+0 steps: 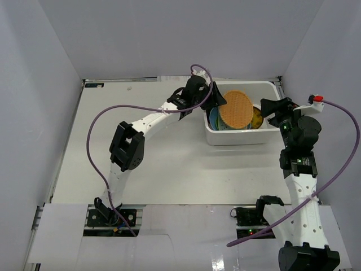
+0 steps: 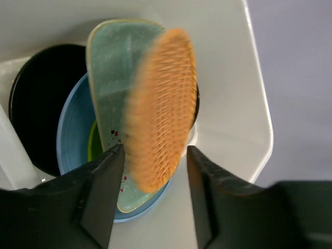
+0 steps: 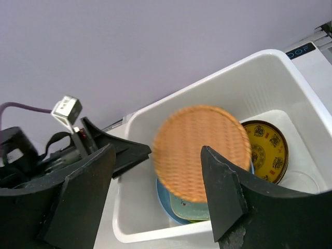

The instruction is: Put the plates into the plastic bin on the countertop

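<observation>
The white plastic bin (image 1: 237, 138) stands at the far right of the countertop (image 1: 169, 164). The woven tan plate (image 1: 236, 109) is tilted and blurred over the stack in the bin, and no finger touches it. Under it lie the pale teal plate (image 2: 111, 67), the light blue plate (image 2: 72, 129), a lime green plate (image 2: 93, 142) and a black plate (image 2: 41, 93). An amber patterned plate (image 3: 264, 148) lies in the bin's right half. My left gripper (image 1: 214, 101) is open at the bin's left rim. My right gripper (image 1: 269, 107) is open and empty at the bin's right end.
Grey walls enclose the table on three sides, and the bin sits close to the back and right walls. The left arm's purple cable (image 1: 130, 108) loops over the left half of the table. My left gripper's fingers (image 3: 119, 153) show in the right wrist view beside the bin.
</observation>
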Controlling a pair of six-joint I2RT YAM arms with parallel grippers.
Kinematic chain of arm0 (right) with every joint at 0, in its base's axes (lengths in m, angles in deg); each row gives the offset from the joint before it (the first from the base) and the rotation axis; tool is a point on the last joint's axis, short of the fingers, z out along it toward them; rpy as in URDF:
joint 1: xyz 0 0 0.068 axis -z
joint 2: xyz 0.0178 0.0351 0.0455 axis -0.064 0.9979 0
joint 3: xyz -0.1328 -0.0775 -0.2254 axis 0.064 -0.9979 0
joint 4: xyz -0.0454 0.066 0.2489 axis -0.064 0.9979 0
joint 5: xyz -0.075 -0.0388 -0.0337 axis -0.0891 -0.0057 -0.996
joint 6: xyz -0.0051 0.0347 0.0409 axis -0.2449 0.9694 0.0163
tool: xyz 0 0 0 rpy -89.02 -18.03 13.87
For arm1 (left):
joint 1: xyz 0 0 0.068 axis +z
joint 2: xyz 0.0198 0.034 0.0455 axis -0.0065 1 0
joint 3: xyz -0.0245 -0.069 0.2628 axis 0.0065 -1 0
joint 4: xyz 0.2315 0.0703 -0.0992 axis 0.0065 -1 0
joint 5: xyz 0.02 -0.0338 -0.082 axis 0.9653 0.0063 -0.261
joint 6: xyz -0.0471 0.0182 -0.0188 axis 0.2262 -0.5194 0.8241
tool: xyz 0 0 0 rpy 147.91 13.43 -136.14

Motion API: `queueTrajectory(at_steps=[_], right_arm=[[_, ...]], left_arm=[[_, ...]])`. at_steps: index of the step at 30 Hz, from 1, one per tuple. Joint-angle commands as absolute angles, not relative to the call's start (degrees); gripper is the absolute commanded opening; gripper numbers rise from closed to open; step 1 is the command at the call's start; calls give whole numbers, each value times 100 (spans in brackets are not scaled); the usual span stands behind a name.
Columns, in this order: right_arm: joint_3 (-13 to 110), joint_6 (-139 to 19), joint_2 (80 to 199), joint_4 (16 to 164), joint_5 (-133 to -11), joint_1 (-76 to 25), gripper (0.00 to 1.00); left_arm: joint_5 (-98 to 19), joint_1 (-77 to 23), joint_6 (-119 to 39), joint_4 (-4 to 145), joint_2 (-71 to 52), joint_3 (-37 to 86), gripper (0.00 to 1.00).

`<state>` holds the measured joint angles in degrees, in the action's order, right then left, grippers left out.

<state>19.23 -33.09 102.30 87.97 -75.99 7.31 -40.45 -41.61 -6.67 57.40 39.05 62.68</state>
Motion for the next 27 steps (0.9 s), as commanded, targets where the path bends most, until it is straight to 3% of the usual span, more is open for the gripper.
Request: queueTrajectory(at_steps=[1, 2, 3, 4, 7, 10, 19, 27], right_arm=[[2047, -3503, 10081, 8857, -7489, 745, 73], [2099, -3529, 10081, 8900, -7419, 745, 74], [2230, -3591, 10133, 9023, -7244, 745, 76], [2293, -3617, 10160, 9128, -7138, 745, 77], [2459, -3661, 10186, 9199, -6734, 745, 81], [2530, -3679, 10107, 9182, -6295, 745, 93], [2136, -3381, 9168, 8771, -5862, 719, 90], [2662, -3459, 8737, 9463, -5556, 657, 90]], left_arm=[[-3930, -4168, -866, 5397, 3742, 6668, 67], [-3921, -4168, -901, 5397, 3689, 6677, 75], [-3904, -4168, -980, 5397, 3549, 6720, 93], [-3895, -4168, -1042, 5397, 3548, 6756, 98], [-3895, -4168, -1305, 5406, 3110, 6861, 98], [-3825, -4168, -1638, 5546, 2363, 6564, 98], [-3448, -4159, -2194, 6672, -1433, 2938, 98], [-2992, -4151, -2141, 6067, -4577, 1281, 98]])
